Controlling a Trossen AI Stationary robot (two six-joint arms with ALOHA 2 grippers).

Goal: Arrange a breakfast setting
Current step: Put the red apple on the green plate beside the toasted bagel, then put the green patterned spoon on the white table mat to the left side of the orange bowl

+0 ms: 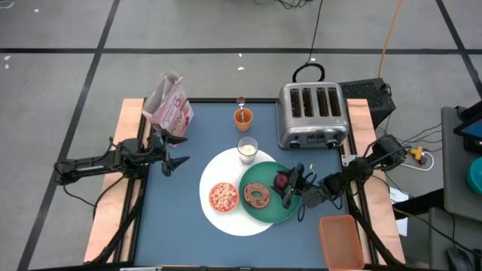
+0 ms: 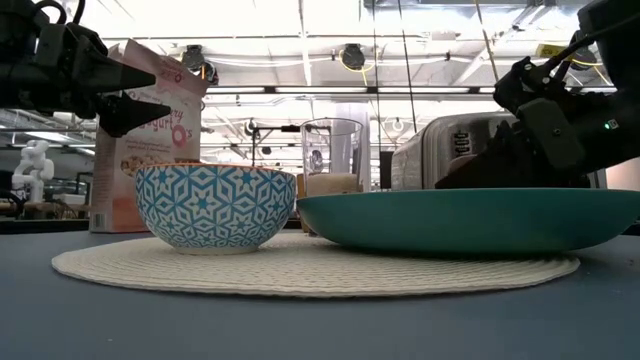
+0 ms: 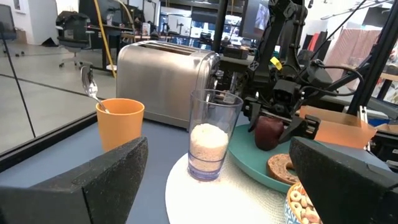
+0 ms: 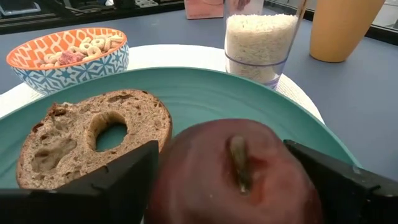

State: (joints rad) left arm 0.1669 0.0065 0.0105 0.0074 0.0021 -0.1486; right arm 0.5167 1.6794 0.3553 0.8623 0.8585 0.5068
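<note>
A dark red fruit (image 4: 239, 174) sits stem up on the green plate (image 1: 267, 212), next to the brown bagel (image 4: 93, 134). My right gripper (image 1: 291, 185) reaches in from the table's right side, one finger on either side of the fruit. The green plate overlaps the large white placemat (image 1: 226, 169), which carries the orange bowl (image 1: 224, 196) of cereal. The glass of white grains stands at the white placemat's far rim. The orange cup (image 1: 242, 116) stands behind it, with the spoon (image 3: 89, 84) standing in it. My left gripper (image 1: 170, 154) hangs open above the table's left side. My right gripper has its two fingers (image 4: 118, 180) level with the fruit's sides (image 4: 171, 168), slanting slightly down from the table's right. The fruit rests on the green plate. Whether the fingers touch the fruit I cannot tell.
A silver four-slot toaster (image 1: 312, 114) stands at the far right and a pink cereal box (image 1: 169, 105) at the far left. An orange tray (image 1: 343, 241) lies on the table's near right corner. Bare blue tabletop lies along the near edge and the left side.
</note>
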